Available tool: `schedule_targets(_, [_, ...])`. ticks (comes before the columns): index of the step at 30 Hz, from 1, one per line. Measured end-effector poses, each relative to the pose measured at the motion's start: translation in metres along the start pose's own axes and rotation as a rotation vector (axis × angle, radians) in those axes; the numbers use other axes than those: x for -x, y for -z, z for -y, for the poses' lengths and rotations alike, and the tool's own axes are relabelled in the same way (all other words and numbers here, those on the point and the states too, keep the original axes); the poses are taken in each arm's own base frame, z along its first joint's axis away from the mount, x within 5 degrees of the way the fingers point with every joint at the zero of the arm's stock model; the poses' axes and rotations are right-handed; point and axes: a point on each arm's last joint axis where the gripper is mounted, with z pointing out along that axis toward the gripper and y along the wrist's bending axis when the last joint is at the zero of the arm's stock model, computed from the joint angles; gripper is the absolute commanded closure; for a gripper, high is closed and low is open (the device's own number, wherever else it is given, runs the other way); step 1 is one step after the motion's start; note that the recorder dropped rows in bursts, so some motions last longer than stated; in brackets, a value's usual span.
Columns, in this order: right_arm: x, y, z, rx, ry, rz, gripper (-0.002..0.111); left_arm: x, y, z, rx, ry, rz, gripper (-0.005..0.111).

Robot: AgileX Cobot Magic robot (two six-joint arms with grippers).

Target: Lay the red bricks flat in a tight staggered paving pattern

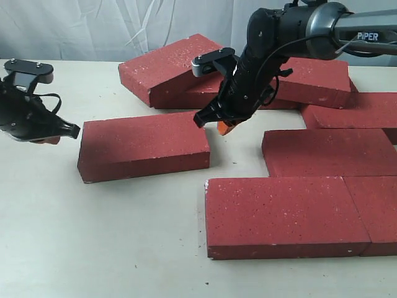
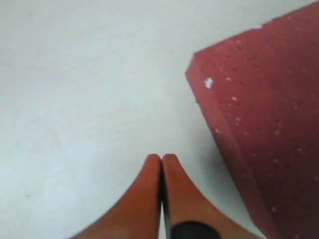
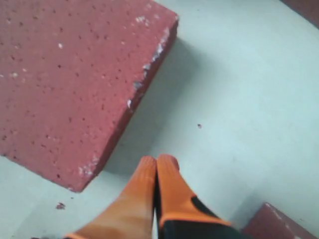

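Several red bricks lie on the pale table. A loose brick (image 1: 144, 146) (image 3: 75, 74) (image 2: 269, 124) lies flat at centre left, apart from the others. Two bricks (image 1: 282, 214) (image 1: 378, 211) sit end to end along the front, and another (image 1: 329, 152) lies behind them. My left gripper (image 1: 71, 131) (image 2: 162, 158) is shut and empty, low over the table just off the loose brick's left end. My right gripper (image 1: 224, 128) (image 3: 158, 160) is shut and empty, beside that brick's far right corner, not touching it.
At the back, a tilted brick (image 1: 170, 65) leans on a flat one (image 1: 192, 96). More bricks lie at back right (image 1: 316, 81) and far right (image 1: 360, 112). One brick's corner (image 3: 279, 221) shows near my right gripper. Bare table (image 1: 93, 248) spreads at front left.
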Motion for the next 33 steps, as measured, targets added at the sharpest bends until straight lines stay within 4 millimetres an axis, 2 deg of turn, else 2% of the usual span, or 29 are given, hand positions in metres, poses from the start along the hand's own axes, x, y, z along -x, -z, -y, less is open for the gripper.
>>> schedule_targets(5, [-0.003,0.008,0.004,-0.057,0.049,-0.029,0.109,0.003,0.006,-0.009,0.023,0.034,0.041,0.107])
schedule_targets(11, [-0.003,0.054,-0.004,-0.062,0.102,0.064,0.109,0.012,0.047,0.001,0.027,0.087,0.258,0.107])
schedule_targets(15, [-0.026,0.067,-0.019,0.019,0.208,0.147,0.109,0.007,0.075,0.019,0.017,0.001,0.342,0.107])
schedule_targets(18, [-0.048,0.063,-0.029,0.079,0.294,0.167,0.109,0.0,0.086,0.023,0.019,-0.049,0.344,0.107])
schedule_targets(22, [-0.063,0.05,-0.036,0.135,0.354,0.204,0.109,-0.009,0.078,0.022,0.034,-0.096,0.295,0.107])
schedule_targets(25, [-0.059,0.042,-0.046,0.195,0.384,0.252,0.109,-0.015,0.06,0.02,0.035,-0.107,0.231,0.107])
schedule_targets(28, [-0.054,0.03,-0.064,0.267,0.443,0.248,0.109,-0.019,0.036,0.014,0.038,-0.094,0.158,0.107])
schedule_targets(33, [-0.044,0.004,-0.09,0.323,0.506,0.209,0.109,-0.016,0.006,0.005,0.037,-0.062,0.085,0.107])
